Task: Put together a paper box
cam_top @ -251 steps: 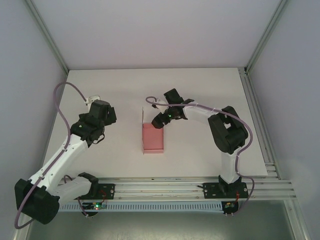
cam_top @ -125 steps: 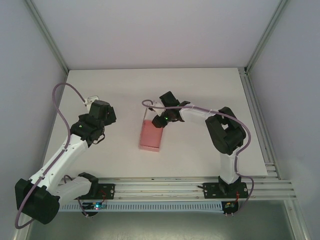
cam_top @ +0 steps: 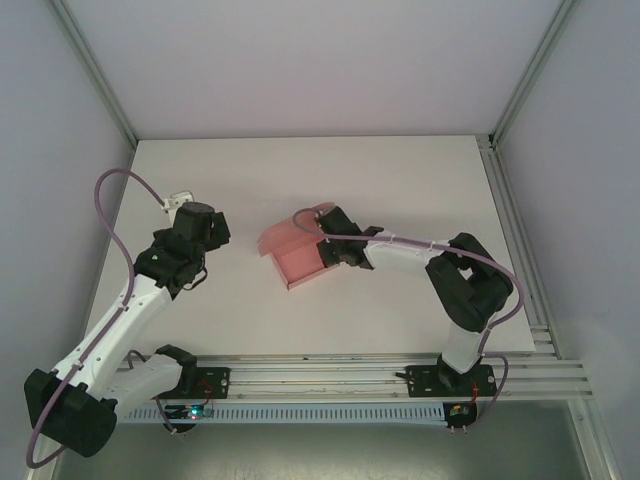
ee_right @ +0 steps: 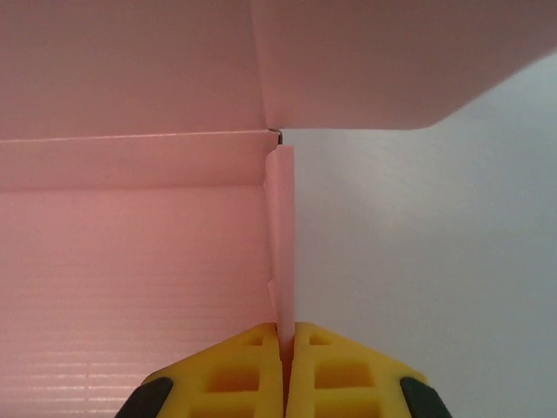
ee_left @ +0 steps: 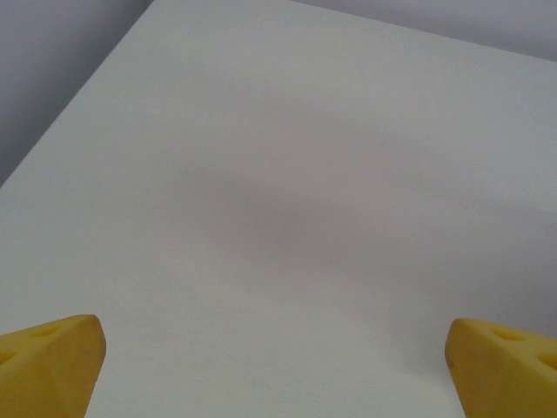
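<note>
At the left of the top view, the left arm [cam_top: 130,305] is seen reaching from its base over the white table [cam_top: 420,180], and a purple cable [cam_top: 104,205] is looped beside it. The left gripper [cam_top: 188,212] is held above bare tabletop, well apart from the paper box [cam_top: 298,264]. In the left wrist view its yellow fingertips [ee_left: 48,366] are set at the two lower corners of the picture with plain white surface between them. The jaws are thus spread wide and nothing is held.

Near the middle of the table the paper box is found, between the two grippers and much nearer the right one. It is made of thin pink card and is partly folded. Its base panel is laid on the table, and a broad flap [cam_top: 283,237] is raised and tilted toward the far left.

At the box's right edge the right gripper [cam_top: 326,250] is placed. In the right wrist view its yellow pads [ee_right: 252,361] are pressed together on the thin upright side wall [ee_right: 280,226] of the box, and the card's edge is pinched between them. The pink floor of the box is seen left of that wall and the white table right of it, while the flap is spread across the top of the view. The right arm [cam_top: 470,290] is bent back to its base at the near right edge.
</note>
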